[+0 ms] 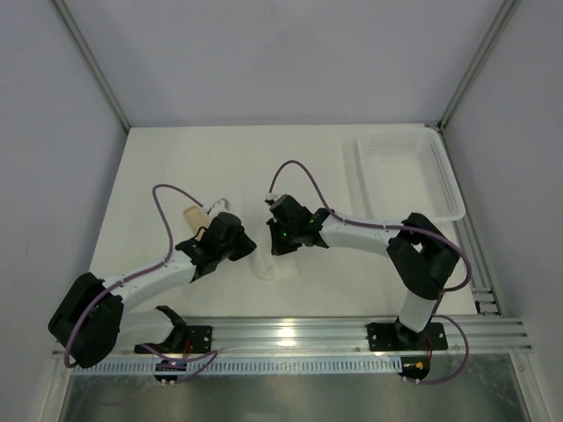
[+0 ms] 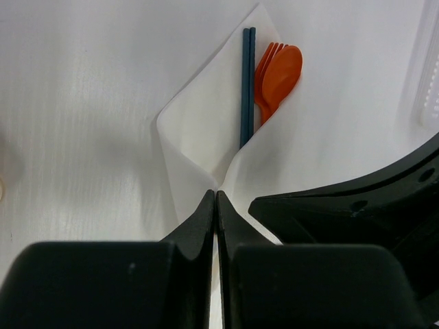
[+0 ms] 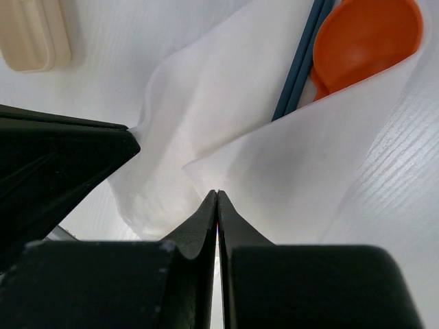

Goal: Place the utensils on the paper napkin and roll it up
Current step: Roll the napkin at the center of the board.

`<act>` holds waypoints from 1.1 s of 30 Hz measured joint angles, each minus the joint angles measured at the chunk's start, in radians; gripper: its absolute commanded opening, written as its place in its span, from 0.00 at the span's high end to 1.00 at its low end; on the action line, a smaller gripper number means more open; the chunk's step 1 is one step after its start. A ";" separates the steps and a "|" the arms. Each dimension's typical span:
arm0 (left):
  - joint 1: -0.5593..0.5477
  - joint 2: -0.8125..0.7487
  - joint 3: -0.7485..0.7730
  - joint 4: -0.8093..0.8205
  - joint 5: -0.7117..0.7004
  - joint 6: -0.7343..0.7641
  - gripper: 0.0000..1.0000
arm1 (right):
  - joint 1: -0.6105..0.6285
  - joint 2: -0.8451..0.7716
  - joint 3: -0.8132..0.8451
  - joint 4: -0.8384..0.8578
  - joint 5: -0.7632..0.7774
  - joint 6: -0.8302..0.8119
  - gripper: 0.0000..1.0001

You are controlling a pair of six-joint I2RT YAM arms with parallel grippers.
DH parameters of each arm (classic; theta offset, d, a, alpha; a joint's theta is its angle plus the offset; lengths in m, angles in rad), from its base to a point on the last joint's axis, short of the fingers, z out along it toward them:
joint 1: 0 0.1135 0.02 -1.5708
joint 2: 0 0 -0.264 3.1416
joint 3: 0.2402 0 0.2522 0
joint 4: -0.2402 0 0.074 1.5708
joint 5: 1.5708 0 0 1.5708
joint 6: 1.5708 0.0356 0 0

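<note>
The paper napkin (image 2: 199,123) lies folded in from both sides over the utensils: a pair of dark blue sticks (image 2: 246,82) and an orange spoon stacked on a fork (image 2: 280,72). Only their upper ends show. My left gripper (image 2: 217,195) is shut, pinching the napkin where its two folds meet. My right gripper (image 3: 217,195) is shut on the edge of the flap (image 3: 309,157) that covers the blue sticks (image 3: 298,62) and the orange spoon (image 3: 367,41). From above, both grippers meet over the crumpled napkin (image 1: 274,266), left gripper (image 1: 251,251) beside right gripper (image 1: 281,253).
A cream, flat, rounded piece (image 1: 195,214) lies on the table left of the grippers, also showing in the right wrist view (image 3: 31,34). A white mesh basket (image 1: 409,171) stands at the back right. Purple cables loop over both arms.
</note>
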 measured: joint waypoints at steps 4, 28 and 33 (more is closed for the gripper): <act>0.000 -0.001 0.000 0.000 0.000 0.000 1.00 | 0.000 -0.027 0.008 -0.023 0.028 -0.010 0.95; -0.002 -0.015 0.000 -0.002 -0.002 0.000 1.00 | -0.098 -0.113 -0.120 -0.014 0.030 -0.050 0.06; -0.009 -0.015 0.000 -0.002 -0.003 0.000 1.00 | -0.098 -0.083 -0.124 -0.005 0.029 -0.050 0.06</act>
